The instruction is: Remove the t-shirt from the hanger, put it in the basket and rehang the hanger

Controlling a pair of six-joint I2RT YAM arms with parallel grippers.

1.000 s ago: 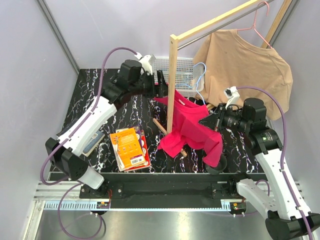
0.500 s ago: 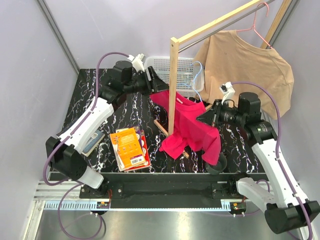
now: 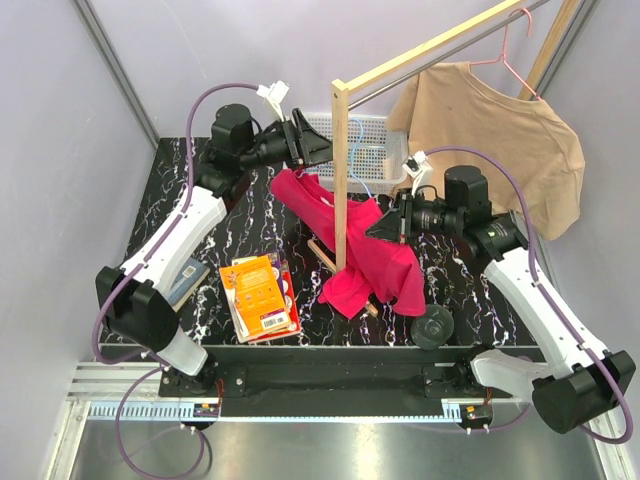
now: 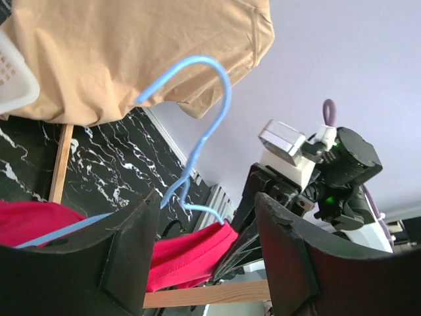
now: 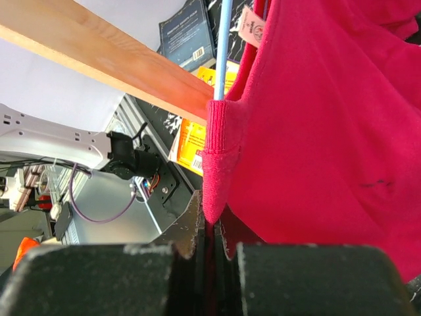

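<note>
Moved: the right arm has swung left, the left gripper has moved up and back, the red t-shirt is drawn up between them, and the dark bowl is now uncovered.
Shirts: two, the red one low by the wooden post and a tan one hanging on the rail.
Hangers: two wire ones, blue hanger inside the red collar and pink hanger.
Books: two, orange book and dark book, plain from above and in the right wrist view.
Left gripper: fingers spread, blue hook rising between them.
Right gripper: fingers pressed together on a ribbed red hem.
Right wrist: neck label.
</note>
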